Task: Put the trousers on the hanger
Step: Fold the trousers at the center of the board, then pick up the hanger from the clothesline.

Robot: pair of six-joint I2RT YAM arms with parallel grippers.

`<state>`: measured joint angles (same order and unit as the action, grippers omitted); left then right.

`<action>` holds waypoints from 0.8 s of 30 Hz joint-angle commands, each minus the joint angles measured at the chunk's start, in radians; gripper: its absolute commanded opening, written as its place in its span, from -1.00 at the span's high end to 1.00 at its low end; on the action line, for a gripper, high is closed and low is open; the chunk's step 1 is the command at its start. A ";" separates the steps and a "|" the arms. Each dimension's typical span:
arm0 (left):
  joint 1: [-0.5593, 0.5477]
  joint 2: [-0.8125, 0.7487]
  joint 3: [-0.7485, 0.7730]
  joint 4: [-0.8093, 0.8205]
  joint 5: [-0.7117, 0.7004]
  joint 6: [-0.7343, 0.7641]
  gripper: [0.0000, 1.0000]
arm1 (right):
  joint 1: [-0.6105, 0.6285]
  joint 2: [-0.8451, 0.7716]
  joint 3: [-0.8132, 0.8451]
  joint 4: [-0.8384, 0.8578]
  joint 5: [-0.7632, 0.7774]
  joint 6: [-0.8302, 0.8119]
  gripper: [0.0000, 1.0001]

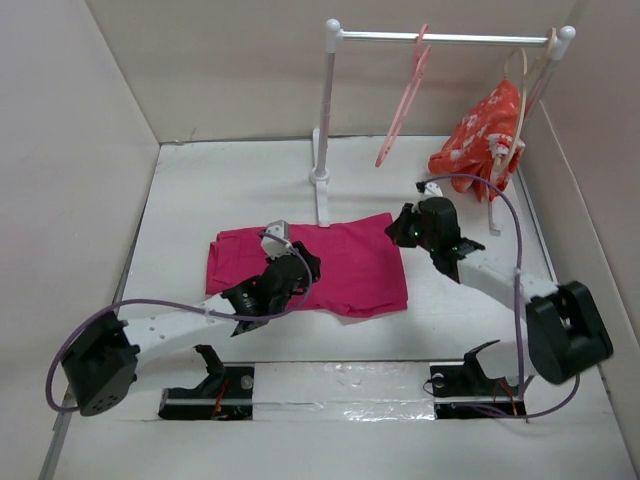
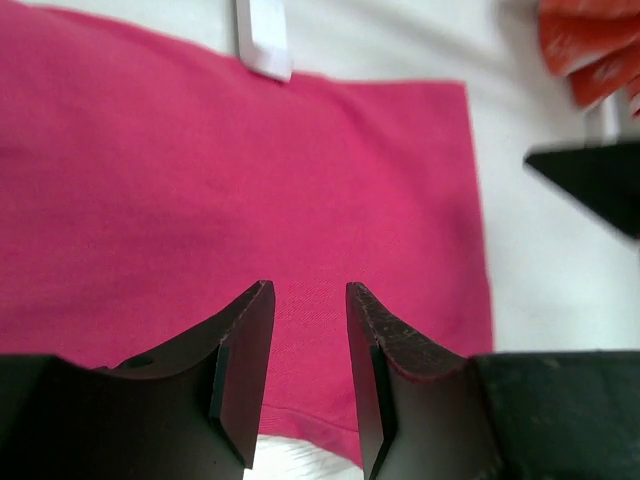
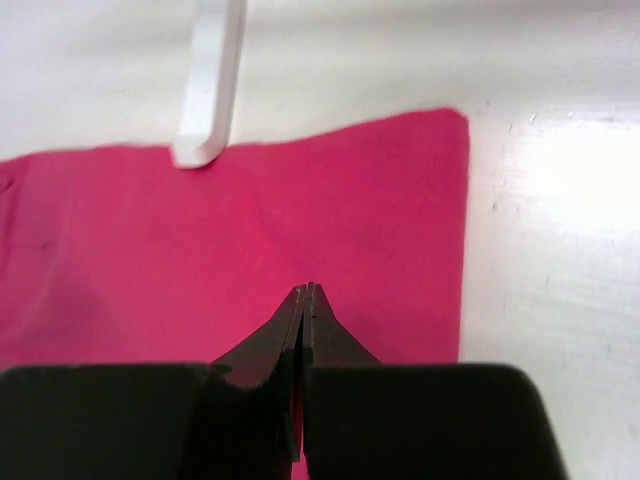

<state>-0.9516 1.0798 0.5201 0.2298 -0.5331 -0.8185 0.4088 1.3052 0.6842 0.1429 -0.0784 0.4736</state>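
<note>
Two arms are hanging over the trousers (image 1: 350, 268) lying flat on the table (image 1: 200, 180). The left gripper (image 2: 308, 292) is holding its jaws apart, while the right gripper (image 3: 305, 290) is pressing its jaws together. The hanger (image 1: 404, 102) is dangling from the rail (image 1: 460, 38).

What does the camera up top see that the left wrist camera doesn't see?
Only the top view shows the pink hanger hanging on the rail of the white rack. Only the left wrist view shows the left pincer up close, open, with a gap between its fingers. Both show the magenta trousers lying flat on the table, the rack's foot, and some of the floral garment.
</note>
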 commanded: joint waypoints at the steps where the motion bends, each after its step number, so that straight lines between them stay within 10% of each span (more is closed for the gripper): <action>1: -0.027 0.070 0.029 0.071 -0.047 0.036 0.36 | -0.021 0.170 0.124 0.104 -0.041 -0.007 1.00; 13: -0.049 0.032 -0.130 0.134 -0.015 0.012 0.33 | -0.048 0.298 0.120 0.076 0.186 0.137 0.99; 21: -0.095 -0.020 0.090 0.065 -0.013 0.205 0.38 | 0.079 -0.175 0.208 -0.046 0.246 0.008 -0.07; 23: -0.095 -0.029 0.139 0.085 -0.007 0.273 0.53 | 0.088 -0.245 0.270 -0.112 0.311 -0.012 0.13; 24: -0.095 -0.031 0.146 0.115 -0.002 0.294 0.64 | 0.088 -0.285 0.294 -0.112 0.322 -0.013 0.79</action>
<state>-1.0416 1.0912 0.5892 0.2764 -0.5282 -0.6468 0.4934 1.1118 0.8852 0.0589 0.1444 0.5079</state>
